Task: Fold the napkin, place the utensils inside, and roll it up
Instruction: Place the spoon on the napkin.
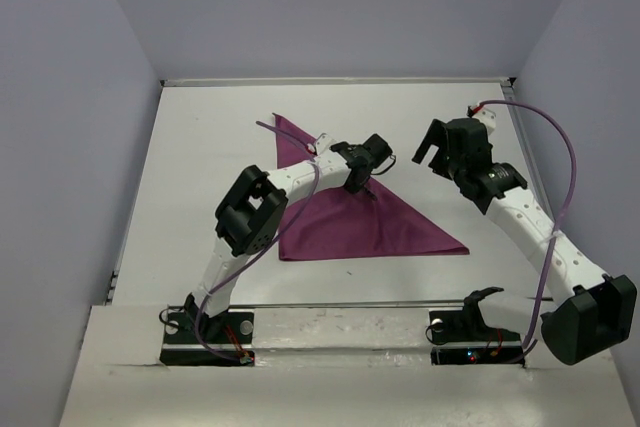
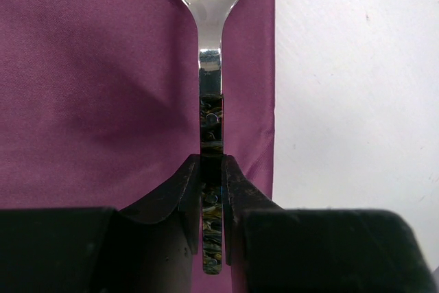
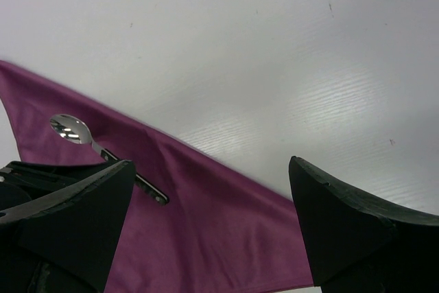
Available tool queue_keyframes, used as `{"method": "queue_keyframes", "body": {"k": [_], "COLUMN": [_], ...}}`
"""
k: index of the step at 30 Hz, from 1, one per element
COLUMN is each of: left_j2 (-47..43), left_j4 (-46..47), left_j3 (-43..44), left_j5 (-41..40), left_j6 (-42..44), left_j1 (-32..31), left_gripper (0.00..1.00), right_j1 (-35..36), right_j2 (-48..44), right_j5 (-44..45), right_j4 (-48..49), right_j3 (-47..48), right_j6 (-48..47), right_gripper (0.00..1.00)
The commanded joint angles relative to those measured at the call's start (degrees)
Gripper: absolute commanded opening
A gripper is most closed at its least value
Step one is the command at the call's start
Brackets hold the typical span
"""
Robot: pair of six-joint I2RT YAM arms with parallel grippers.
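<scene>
Plum napkin point(image 1: 370, 227) folded to triangle, lies flat. Steel spoon point(image 2: 210, 94), dark mottled handle, over napkin along its edge; handle pinched in left gripper point(image 2: 211, 166).

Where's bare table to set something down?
Free: table left of the napkin to the wall, and the far strip behind it. Crowded: over the napkin, left gripper holding the spoon, right gripper open beside it.

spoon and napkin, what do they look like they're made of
Spoon: polished metal bowl and neck, with mirror-bright reflections. Its handle looks dark and mottled, perhaps resin or plastic. Napkin: matte plum cloth with soft shallow creases, likely woven fabric.
</scene>
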Motion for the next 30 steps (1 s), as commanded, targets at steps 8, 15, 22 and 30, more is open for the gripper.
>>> {"method": "queue_keyframes", "body": {"k": [8, 15, 22, 30], "left_j2": [0.7, 3.9, 3.8, 3.8], "left_j4": [-3.3, -5.8, -4.4, -2.9], "left_j3": [3.4, 7.6, 6.6, 6.2], "left_j5": [-4.7, -3.3, -2.2, -1.2], "left_j6": [-2.8, -1.3, -1.1, -0.6], "left_j1": [-0.3, 0.6, 1.0, 1.0], "left_gripper": [0.00, 0.00, 0.15, 0.39], "right_j1": [-0.3, -0.3, -0.9, -0.9], "right_j2": [-1.8, -2.5, -2.6, -1.8], "right_j5": [0.5, 0.3, -0.1, -0.4], "right_j4": [0.1, 0.1, 0.1, 0.1], "right_j3": [-0.1, -1.0, -1.1, -1.1], "right_j6": [0.2, -0.2, -1.1, -1.5], "right_gripper": [1.00, 1.00, 1.00, 1.00]}}
